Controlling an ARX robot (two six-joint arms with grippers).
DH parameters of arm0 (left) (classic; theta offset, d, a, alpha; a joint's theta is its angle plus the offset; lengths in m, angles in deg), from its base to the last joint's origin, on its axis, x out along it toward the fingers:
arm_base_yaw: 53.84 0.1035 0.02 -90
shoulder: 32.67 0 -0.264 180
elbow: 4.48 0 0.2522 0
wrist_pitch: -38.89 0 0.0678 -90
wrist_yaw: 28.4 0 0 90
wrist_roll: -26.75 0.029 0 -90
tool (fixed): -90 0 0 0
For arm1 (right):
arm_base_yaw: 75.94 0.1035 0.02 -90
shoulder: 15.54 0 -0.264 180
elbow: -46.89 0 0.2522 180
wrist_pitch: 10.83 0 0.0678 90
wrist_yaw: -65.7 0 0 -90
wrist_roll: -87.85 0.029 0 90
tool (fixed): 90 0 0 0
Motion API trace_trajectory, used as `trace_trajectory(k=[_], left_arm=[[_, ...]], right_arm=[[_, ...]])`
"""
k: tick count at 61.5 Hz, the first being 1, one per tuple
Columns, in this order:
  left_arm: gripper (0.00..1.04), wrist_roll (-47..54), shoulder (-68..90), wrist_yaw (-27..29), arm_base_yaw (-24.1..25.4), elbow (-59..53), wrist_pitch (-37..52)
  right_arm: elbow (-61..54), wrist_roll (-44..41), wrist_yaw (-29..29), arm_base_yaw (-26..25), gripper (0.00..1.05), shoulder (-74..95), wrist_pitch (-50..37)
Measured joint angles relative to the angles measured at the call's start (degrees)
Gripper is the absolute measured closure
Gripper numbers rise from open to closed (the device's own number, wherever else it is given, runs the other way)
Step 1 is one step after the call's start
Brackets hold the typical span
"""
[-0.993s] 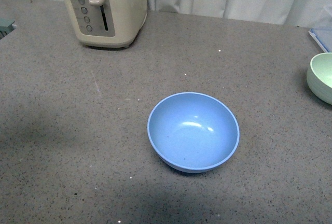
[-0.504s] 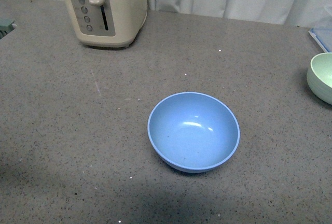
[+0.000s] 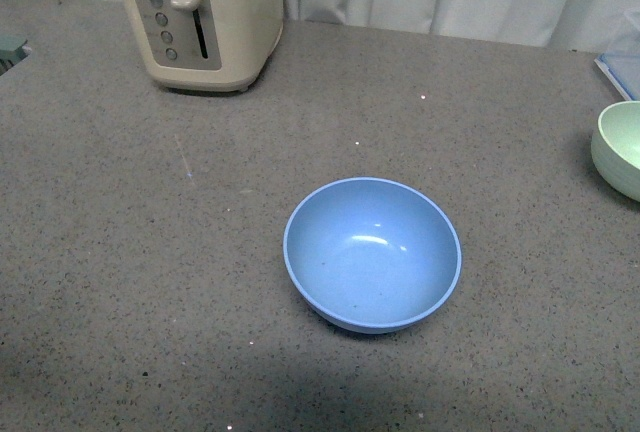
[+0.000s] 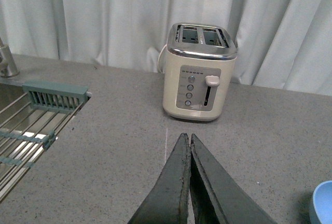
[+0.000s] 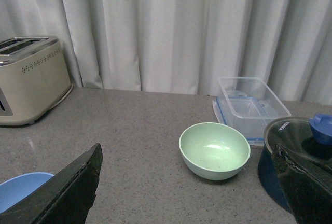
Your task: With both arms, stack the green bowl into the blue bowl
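Observation:
The blue bowl [image 3: 372,254] stands upright and empty in the middle of the grey counter; a part of its rim shows in the left wrist view [image 4: 322,203] and in the right wrist view [image 5: 21,189]. The green bowl [image 3: 620,148] stands upright and empty at the counter's right edge, cut off by the frame; it shows whole in the right wrist view [image 5: 215,150]. My left gripper [image 4: 187,140] is shut and empty above bare counter, facing the toaster. My right gripper [image 5: 188,172] is wide open and empty, short of the green bowl. Neither arm shows in the front view.
A cream toaster [image 3: 198,14] stands at the back left. A sink with a teal rack [image 4: 54,96] lies left of it. A clear lidded container [image 5: 248,106] and a dark blue pot with a glass lid [image 5: 295,151] stand by the green bowl. White curtain behind.
A dark shadow on the counter's left side in the front view has faded and withdrawn. Both bowls and the toaster have not moved.

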Motion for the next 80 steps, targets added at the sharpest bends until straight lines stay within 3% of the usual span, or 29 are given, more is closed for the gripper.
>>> trace_trajectory(k=[51, 57, 69, 74, 80], left_arm=[[1.01, 0.0, -17.7, 0.0, 0.0, 0.0, -17.4], [1.01, 0.0, -24.9, -0.1, 0.0, 0.0, -26.4], [1.01, 0.0, -27.3, -0.1, 0.0, 0.0, -27.3], [0.89, 0.0, -27.3, -0.1, 0.0, 0.0, -27.3], [0.65, 0.0, -27.3, -0.1, 0.0, 0.0, -27.3]], right_arm=[[0.0, 0.0, 0.0, 0.0, 0.09, 0.0, 0.0], [0.0, 0.0, 0.0, 0.0, 0.09, 0.0, 0.0], [0.0, 0.0, 0.0, 0.0, 0.09, 0.0, 0.0], [0.0, 0.0, 0.0, 0.0, 0.09, 0.0, 0.0], [0.0, 0.0, -0.3, 0.1, 0.09, 0.2, 0.2]])
